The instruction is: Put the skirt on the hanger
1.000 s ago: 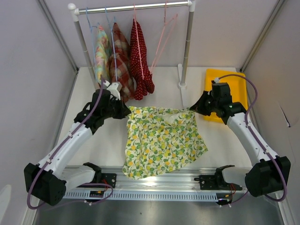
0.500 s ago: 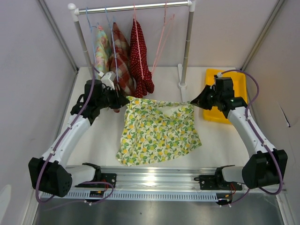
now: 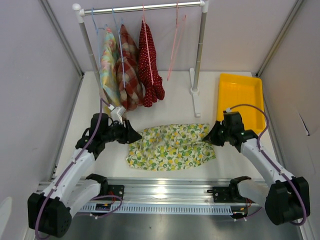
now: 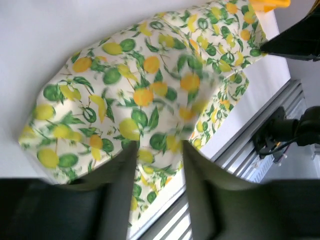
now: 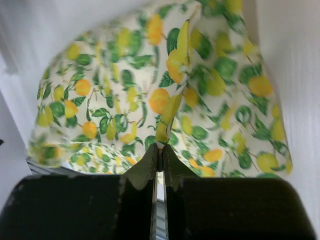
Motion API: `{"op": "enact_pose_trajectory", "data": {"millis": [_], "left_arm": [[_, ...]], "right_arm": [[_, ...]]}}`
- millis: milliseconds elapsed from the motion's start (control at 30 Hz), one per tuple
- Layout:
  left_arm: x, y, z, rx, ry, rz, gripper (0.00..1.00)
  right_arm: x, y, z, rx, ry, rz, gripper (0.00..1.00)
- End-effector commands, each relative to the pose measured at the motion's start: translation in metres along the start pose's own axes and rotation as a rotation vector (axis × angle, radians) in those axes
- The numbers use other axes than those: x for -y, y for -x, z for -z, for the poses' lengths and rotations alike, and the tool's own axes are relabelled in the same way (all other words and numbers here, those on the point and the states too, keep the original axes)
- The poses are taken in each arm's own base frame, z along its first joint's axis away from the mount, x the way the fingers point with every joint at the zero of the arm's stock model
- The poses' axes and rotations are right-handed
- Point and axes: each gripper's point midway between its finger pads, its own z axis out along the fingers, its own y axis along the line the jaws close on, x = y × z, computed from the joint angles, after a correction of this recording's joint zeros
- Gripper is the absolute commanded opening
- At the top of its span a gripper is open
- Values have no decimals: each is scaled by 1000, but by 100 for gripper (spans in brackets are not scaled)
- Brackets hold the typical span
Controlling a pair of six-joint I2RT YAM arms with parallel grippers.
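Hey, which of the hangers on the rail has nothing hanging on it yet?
The pink hanger, farthest right on the rail. It hangs bare, while the others each carry a garment: floral, plaid, and red dotted.

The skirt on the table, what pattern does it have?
The skirt is cream with yellow lemons, oranges and green leaves, clearest in the left wrist view.

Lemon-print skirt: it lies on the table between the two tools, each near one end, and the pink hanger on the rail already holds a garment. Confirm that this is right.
One detail is wrong. The pink hanger on the rail hangs bare; the garments are on the other hangers to its left. The top external view shows this. The rest stands: the lemon-print skirt lies on the table between the left tool and right tool, each near one end.
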Motion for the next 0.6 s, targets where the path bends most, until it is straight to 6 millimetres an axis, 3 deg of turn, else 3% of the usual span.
{"op": "enact_pose_trajectory", "data": {"millis": [0, 67, 133, 200, 267, 300, 400, 433, 567], "left_arm": [[27, 3, 12, 35, -44, -49, 53], [37, 14, 19, 47, -47, -61, 61], [44, 20, 26, 60, -53, -86, 61], [56, 31, 34, 84, -69, -122, 61], [76, 50, 47, 147, -93, -173, 62], [82, 55, 50, 164, -102, -191, 62], [119, 100, 76, 311, -133, -278, 63], [125, 107, 74, 319, -139, -287, 63], [176, 175, 91, 489, -159, -407, 64]], "right_arm": [[17, -9, -2, 28, -22, -42, 14], [25, -15, -4, 15, -45, -53, 26], [24, -10, -2, 31, -52, -49, 35], [22, -6, 2, 44, -59, -43, 50], [16, 6, 9, 79, -64, -23, 61], [14, 8, 13, 86, -65, -19, 64], [4, 20, 25, 127, -62, 4, 68], [2, 23, 29, 137, -64, 9, 68], [-7, 36, 44, 193, -55, 29, 71]]}}
